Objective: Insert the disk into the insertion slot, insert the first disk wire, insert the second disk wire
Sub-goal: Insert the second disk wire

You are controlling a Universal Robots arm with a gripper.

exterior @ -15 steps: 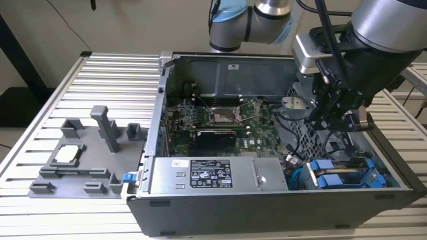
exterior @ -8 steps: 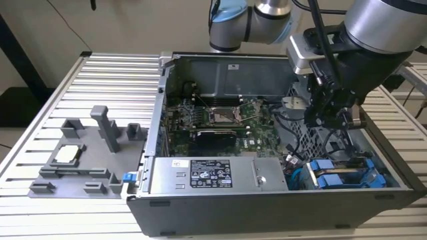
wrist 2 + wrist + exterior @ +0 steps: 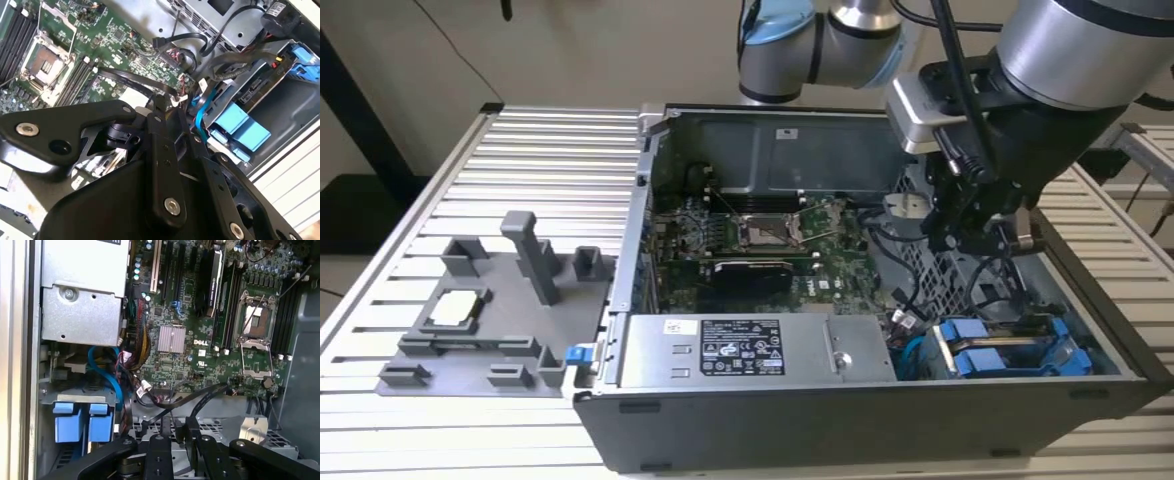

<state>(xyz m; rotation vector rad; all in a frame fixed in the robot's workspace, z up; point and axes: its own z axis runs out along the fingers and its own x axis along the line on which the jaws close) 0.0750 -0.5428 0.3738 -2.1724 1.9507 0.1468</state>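
Observation:
Two blue-framed drives [image 3: 983, 352] sit side by side in the grey insertion slot [image 3: 1101, 372] at the case's corner on the exterior view's right. I cannot tell which of them is the disk. Their blue tabs [image 3: 80, 422] show in both wrist views [image 3: 242, 127], with a blue cable [image 3: 107, 377] curving beside them. My gripper [image 3: 958, 235] hangs inside the case above the perforated cage [image 3: 927, 270]. Its black fingers [image 3: 165, 432] stand partly open, near black cables that run in from the motherboard side [image 3: 130, 77].
The open computer case holds a green motherboard [image 3: 761, 235] and a grey power supply [image 3: 747, 350] with loose black cables around the cage. A grey fixture tray [image 3: 467, 340] with upright posts and a small chip [image 3: 454, 305] lies on the slatted table at the exterior view's left.

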